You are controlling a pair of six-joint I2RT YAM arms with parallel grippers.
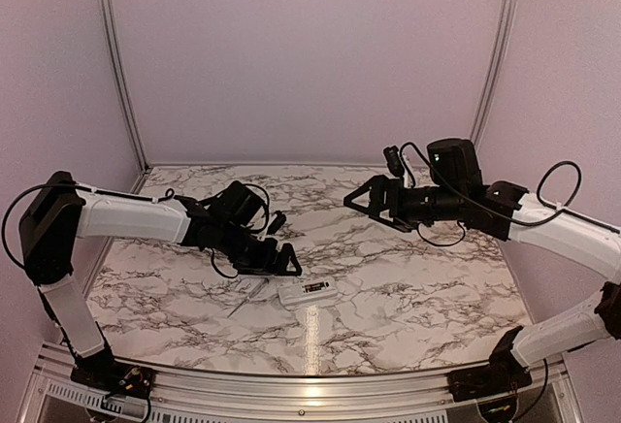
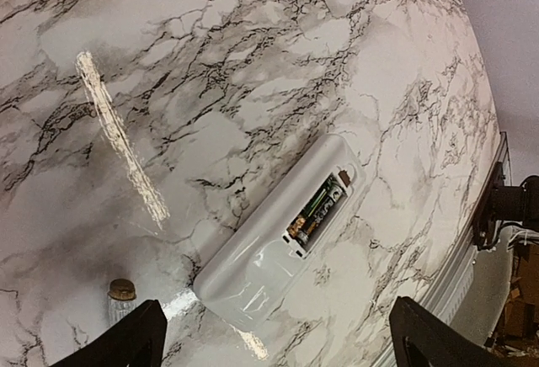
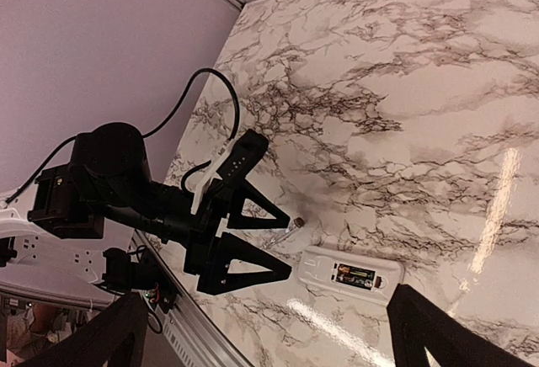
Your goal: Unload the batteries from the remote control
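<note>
The remote control (image 2: 282,236) is laid on the table (image 2: 253,47), hole side up, with the batteries (image 2: 318,210) tucked inside. The left gripper (image 3: 286,247) is spread wide near it, with nothing held. The right gripper (image 1: 361,206) is spread wide too, raised well apart. One battery end should be tipped up gently while the remote is kept flat. One remote, one thin stick (image 1: 247,299) and two grippers are counted. Two batteries are seen for sure.

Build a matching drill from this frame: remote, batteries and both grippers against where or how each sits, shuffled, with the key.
Column 1
1. remote control
2. batteries
3. left gripper
4. right gripper

Column 2
A. open, raised, well away from the remote
B. seated in the remote's open recess
C. lying flat, back face up
D. open, low, right next to the remote

Pairs: 1-C, 2-B, 3-D, 4-A
</note>
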